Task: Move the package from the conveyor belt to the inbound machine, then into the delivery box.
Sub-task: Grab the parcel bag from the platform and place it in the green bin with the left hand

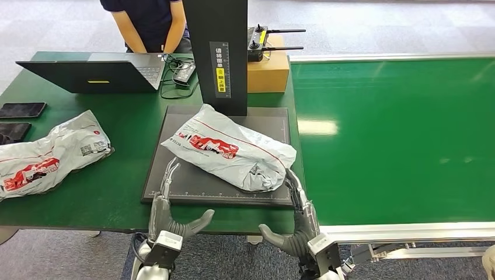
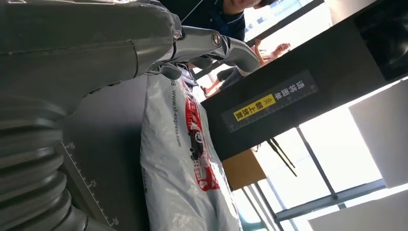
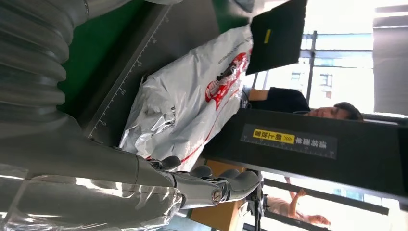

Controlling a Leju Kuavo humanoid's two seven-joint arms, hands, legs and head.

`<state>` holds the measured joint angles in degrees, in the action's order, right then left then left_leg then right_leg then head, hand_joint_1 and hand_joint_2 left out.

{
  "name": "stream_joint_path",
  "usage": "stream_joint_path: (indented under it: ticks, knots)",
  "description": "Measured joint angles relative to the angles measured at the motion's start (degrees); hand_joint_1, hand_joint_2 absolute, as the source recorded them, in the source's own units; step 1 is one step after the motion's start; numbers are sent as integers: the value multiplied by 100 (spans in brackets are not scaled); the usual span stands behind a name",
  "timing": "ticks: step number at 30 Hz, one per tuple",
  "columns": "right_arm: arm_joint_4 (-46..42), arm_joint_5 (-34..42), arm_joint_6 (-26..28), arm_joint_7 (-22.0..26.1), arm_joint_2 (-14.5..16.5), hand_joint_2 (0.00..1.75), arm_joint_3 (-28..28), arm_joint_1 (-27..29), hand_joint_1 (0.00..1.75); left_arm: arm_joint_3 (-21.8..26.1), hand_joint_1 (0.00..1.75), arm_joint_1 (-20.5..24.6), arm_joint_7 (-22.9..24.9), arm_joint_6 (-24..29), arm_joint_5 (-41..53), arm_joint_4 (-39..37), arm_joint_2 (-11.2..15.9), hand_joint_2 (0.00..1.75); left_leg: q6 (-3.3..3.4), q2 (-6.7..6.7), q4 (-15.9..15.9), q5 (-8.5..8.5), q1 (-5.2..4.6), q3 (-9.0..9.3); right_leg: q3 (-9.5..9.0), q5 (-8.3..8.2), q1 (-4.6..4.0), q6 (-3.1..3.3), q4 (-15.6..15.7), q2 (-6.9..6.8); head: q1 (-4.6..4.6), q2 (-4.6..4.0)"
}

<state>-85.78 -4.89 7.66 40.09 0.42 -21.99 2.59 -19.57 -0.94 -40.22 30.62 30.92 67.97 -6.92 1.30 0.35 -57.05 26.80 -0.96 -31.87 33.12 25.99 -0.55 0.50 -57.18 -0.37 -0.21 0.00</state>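
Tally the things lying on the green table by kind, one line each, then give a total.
Courier packages: 2, one on the black platform, one at the left
Laptops: 1
Phones: 2
Cardboard boxes: 1
Total: 6

Grey carpet floor (image 1: 408, 29), bright windows (image 2: 337, 144)

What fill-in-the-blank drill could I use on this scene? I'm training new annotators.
1. The package on the black platform lies between the left robot hand and the ____ robot hand.
2. A second package lies on the ____ table.
3. The conveyor belt carries ____ packages.
4. The laptop is ____.

Answers: right; green; no; open
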Motion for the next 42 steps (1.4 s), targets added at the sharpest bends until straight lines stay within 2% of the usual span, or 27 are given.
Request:
stream_joint_path:
  ticks: [10,17,25,33,38,42]
  knots:
    - [-577,216,-1043,0,379,175,734,489,0,532,0,133,177,-78,1047,52,-30,175,1,3,-1,0,-1,2,-2,0,1,0,0,3,0,0]
    - [-835,-10,-1181,0,613,175,1190,663,0,720,0,563,475,-320,1893,41,-25,175,1,3,-1,-2,-1,5,-4,-1,1,0,0,2,0,0]
    - [-1167,-146,-1262,0,826,175,1533,1000,0,560,0,1594,990,-735,2855,-536,-25,175,2,5,-2,-3,-1,8,-6,-3,1,0,0,4,1,0]
    - [-1381,-122,-1716,0,930,175,1779,1110,0,124,0,2886,1391,-840,3186,-2015,64,175,1,7,-3,-7,-1,8,-6,-8,1,2,-1,6,1,0]
    - [-1412,-137,-1797,0,996,175,1901,1110,0,-222,0,3606,1798,-1257,3559,-2988,95,175,0,7,-3,-8,-1,8,-6,-9,1,1,-2,6,0,0]
    - [-1421,-125,-1798,0,1031,175,1973,1118,0,-514,0,4037,2128,-1838,3861,-3685,109,175,0,10,-3,-8,-1,8,-6,-8,1,1,-2,8,1,0]
